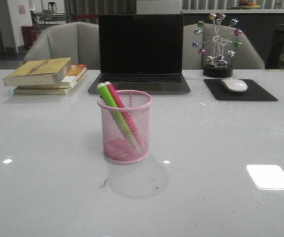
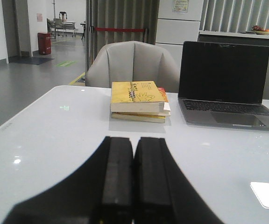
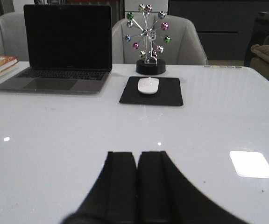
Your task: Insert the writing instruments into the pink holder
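The pink holder [image 1: 125, 127], a wire-mesh cup, stands upright in the middle of the white table [image 1: 43, 187]. Two writing instruments lean inside it, tops tilted to the left: a lime green marker [image 1: 110, 98] and a magenta marker [image 1: 117, 97], both poking above the rim. Neither arm shows in the front view. My left gripper [image 2: 134, 140] is shut with nothing between its fingers, raised over the table's left side. My right gripper [image 3: 137, 154] is also shut and empty, over the table's right side. The holder's edge barely shows at the border of each wrist view.
An open laptop [image 1: 140, 52] sits behind the holder. A stack of books [image 1: 47, 75] lies at the back left. A white mouse [image 1: 234, 85] rests on a black pad [image 1: 240, 90] at the back right, behind it a kinetic ornament [image 1: 217, 44]. Chairs stand beyond the table.
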